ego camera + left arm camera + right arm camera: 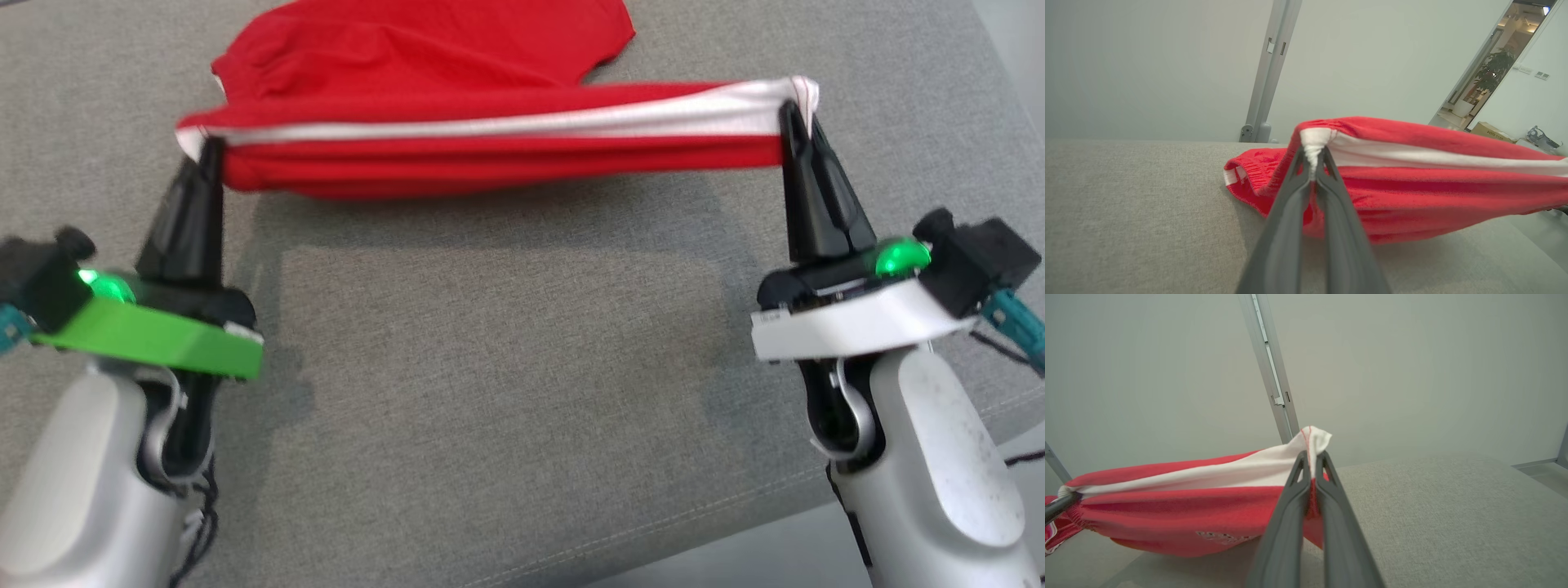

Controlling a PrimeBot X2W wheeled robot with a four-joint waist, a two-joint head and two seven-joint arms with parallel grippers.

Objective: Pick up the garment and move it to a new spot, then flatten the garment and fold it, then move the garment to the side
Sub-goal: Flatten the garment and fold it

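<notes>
Two pairs of dark fingers are pinched shut on the garment [490, 155]. The left fingers [211, 159] clamp one end of its near edge and the right fingers [793, 122] clamp the other, where the white band [522, 124] bunches into a small tuft above the tips. In each wrist view the cloth is nipped right at the tips, with little fabric drawn deeper between them.

Between the two grips the edge hangs as a taut, slightly sagging span above the bench [506, 343]. The rest of the garment trails away behind it and lies rumpled on the far part of the bench.

This looks like the carry or spread-out stage, with flattening and folding not yet done. To do it well, both grips should travel at one height and one pace, so the span stays level and neither shallow pinch slips. Pulling the arms further apart risks tearing the cloth free. Letting the trailing part drag across the bench should draw its wrinkles out before the held edge is lowered.

The cloth is a soft red knit that folds into long lengthwise pleats under tension. One gathered, elastic-looking hem [1240, 173] shows beside the left fingers, and a faint pale print [1220, 535] shows on the underside. The bench is covered in coarse grey weave, matte and likely grippy.
</notes>
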